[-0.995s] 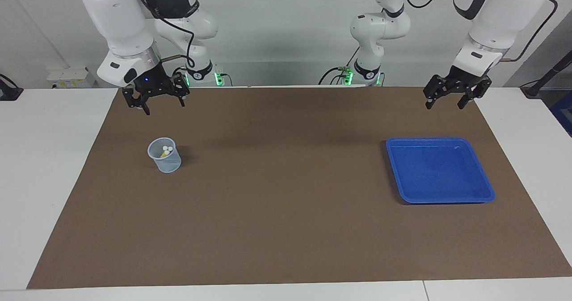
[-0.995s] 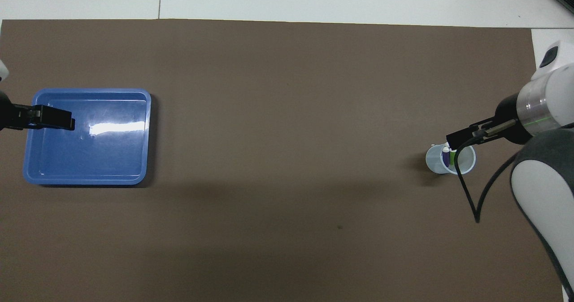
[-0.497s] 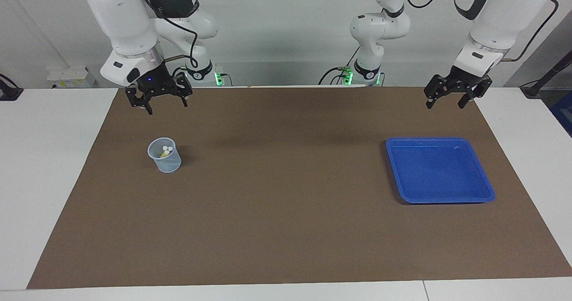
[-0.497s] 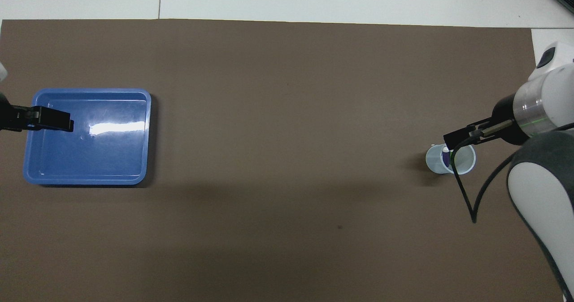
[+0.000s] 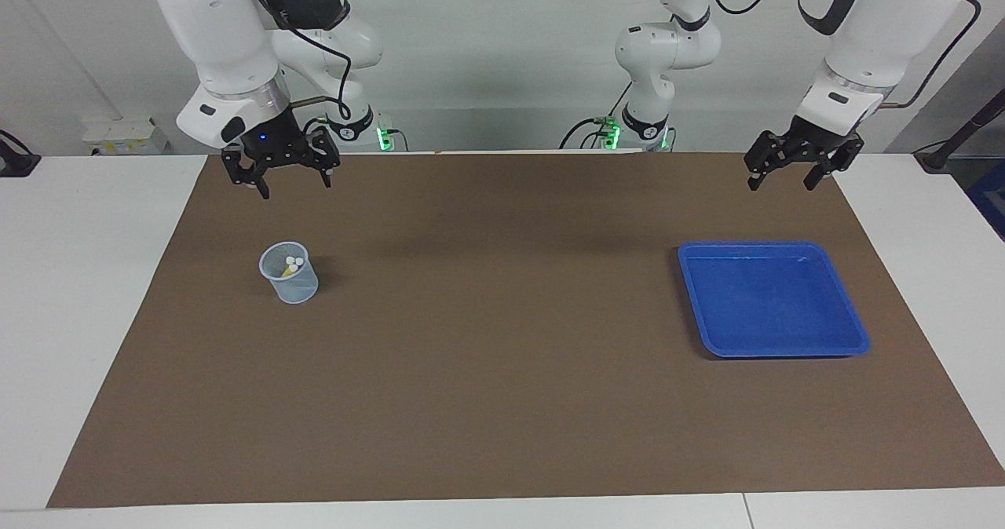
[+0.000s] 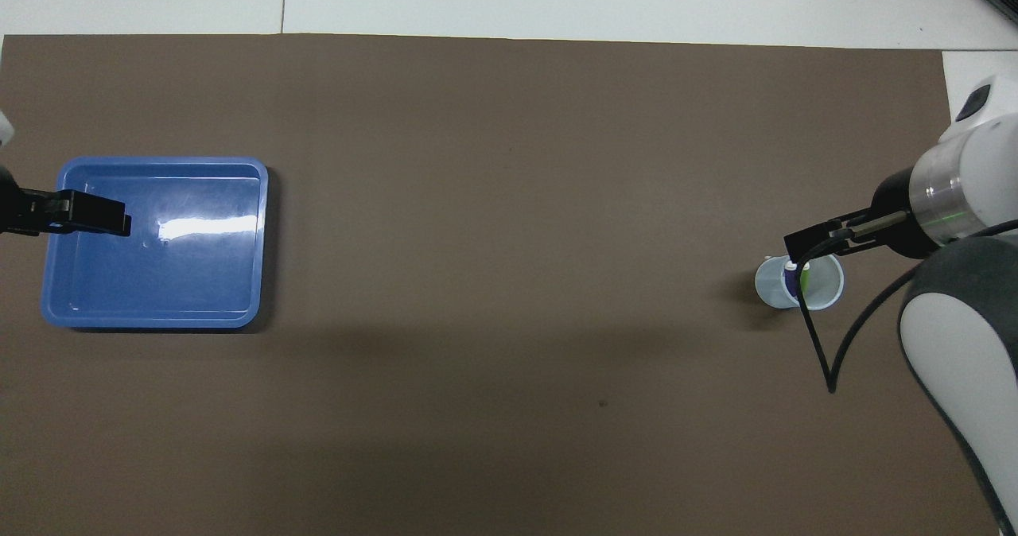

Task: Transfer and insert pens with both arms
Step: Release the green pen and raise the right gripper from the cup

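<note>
Landmark = clear cup [image 5: 289,273], standing upright on brown mat [image 5: 502,403] toward right arm's end of table. Pens [image 5: 292,263] are all inside cup, standing, pale caps up w/ three whitish caps clustered at the rim in facing view; overhead view shows purple pen [image 6: 790,278] & green pen [image 6: 803,279] side by side in cup, a bit of yellow [image 5: 288,273] shows low inside in facing view. Right gripper [image 5: 290,184] hangs in the air over mat at the table edge by the robots, up above & clear of cup, fingers spread apart, nothing in them. Left gripper [image 5: 781,180] well apart from cup, at left arm's end, raised over mat edge, fingers also spread, holding nothing; in overhead view it overlaps blue tray [image 5: 852,333] but facing view shows it raised clear of it. Blue tray sits flat on mat, well apart from cup toward left arm's end, abt same depth as cup, nothing visible in it.
</note>
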`<move>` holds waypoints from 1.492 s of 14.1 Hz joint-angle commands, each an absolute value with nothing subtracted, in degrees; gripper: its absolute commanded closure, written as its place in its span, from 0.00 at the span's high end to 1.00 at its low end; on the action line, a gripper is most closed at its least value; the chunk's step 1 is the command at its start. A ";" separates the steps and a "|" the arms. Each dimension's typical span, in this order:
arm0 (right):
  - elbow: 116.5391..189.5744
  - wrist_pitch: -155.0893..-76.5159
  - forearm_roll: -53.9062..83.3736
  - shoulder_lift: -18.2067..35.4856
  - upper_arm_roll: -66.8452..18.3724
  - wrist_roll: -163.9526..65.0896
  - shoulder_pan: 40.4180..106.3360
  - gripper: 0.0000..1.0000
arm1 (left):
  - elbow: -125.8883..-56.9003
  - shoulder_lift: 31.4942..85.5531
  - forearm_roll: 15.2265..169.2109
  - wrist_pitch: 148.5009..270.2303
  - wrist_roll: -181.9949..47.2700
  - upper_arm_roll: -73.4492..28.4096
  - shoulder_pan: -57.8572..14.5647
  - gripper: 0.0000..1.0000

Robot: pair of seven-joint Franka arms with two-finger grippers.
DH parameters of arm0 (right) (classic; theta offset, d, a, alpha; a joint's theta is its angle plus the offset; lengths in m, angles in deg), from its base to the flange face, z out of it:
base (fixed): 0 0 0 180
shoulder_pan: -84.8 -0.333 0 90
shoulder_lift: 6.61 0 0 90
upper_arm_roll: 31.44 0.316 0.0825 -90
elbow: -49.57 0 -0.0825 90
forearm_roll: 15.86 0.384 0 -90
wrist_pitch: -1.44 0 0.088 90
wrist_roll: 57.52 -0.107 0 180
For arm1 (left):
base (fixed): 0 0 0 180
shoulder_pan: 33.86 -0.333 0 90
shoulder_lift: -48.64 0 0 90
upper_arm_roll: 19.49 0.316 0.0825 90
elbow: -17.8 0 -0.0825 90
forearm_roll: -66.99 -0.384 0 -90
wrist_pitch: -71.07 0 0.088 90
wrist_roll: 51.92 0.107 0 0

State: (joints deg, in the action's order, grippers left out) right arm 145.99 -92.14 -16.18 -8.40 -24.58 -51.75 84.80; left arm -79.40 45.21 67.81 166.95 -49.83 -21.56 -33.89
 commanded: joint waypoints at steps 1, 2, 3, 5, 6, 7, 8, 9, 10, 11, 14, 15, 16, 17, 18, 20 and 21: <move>146.60 -92.43 -16.47 -9.43 -24.93 -53.03 84.63 1.00 | -78.17 45.56 67.17 165.20 -49.19 -20.99 -33.42 1.00; 146.51 -92.42 -16.47 -9.60 -25.19 -53.04 84.63 1.00 | -78.17 45.56 67.17 165.20 -49.19 -20.99 -33.42 1.00; 146.51 -92.34 -16.47 -9.69 -25.37 -53.04 84.63 1.00 | -78.17 45.56 67.17 165.20 -49.19 -20.99 -33.42 1.00; 146.51 -92.07 -16.47 -9.95 -25.63 -53.82 84.63 1.00 | -78.17 45.48 67.26 164.59 -49.19 -20.99 -33.42 1.00; 146.42 -91.81 -16.56 -10.04 -25.98 -53.91 84.63 1.00 | -78.17 45.47 67.26 164.59 -49.19 -20.99 -33.42 1.00; 146.25 -91.20 -16.47 -10.30 -26.34 -53.91 84.63 1.00 | -78.17 45.47 67.26 164.59 -49.19 -20.99 -33.42 1.00; 145.46 -90.84 -16.56 -10.39 -26.69 -53.91 84.63 1.00 | -78.09 45.56 67.26 164.59 -49.19 -20.99 -33.42 1.00; 145.02 -90.15 -16.47 -10.39 -26.95 -53.91 84.63 1.00 | -78.17 45.56 67.26 164.59 -49.19 -20.99 -33.42 1.00; 144.50 -89.70 -16.38 -10.39 -27.04 -53.91 84.71 1.00 | -78.17 45.56 67.17 164.50 -49.19 -20.99 -33.42 1.00; 144.23 -89.79 -16.30 -10.39 -27.13 -53.91 84.63 1.00 | -78.17 45.56 67.17 164.41 -49.19 -20.99 -33.34 1.00; 144.23 -89.87 -15.77 -10.31 -28.27 -53.91 84.45 1.00 | -78.17 45.47 67.26 164.41 -49.19 -20.99 -33.34 1.00; 144.23 -89.87 -15.77 -10.31 -28.36 -53.91 84.45 1.00 | -78.17 45.56 67.26 164.32 -49.19 -20.99 -33.34 1.00; 144.23 -89.87 -15.77 -10.31 -28.36 -53.91 84.54 1.00 | -78.17 45.56 67.17 164.32 -49.19 -20.99 -33.34 1.00; 144.23 -89.87 -15.77 -10.31 -28.36 -53.91 84.54 1.00 | -78.17 45.48 67.17 164.32 -49.19 -20.99 -33.34 1.00; 144.23 -89.79 -15.77 -10.31 -28.36 -53.91 84.54 1.00 | -78.17 45.48 67.17 164.32 -49.19 -20.99 -33.34 1.00; 144.23 -89.79 -15.77 -10.31 -28.36 -53.91 84.54 1.00 | -78.17 45.47 67.17 164.32 -49.19 -20.99 -33.34 1.00; 144.23 -89.79 -15.77 -10.39 -28.36 -53.91 84.63 1.00 | -78.17 45.47 67.17 164.41 -49.19 -20.99 -33.34 1.00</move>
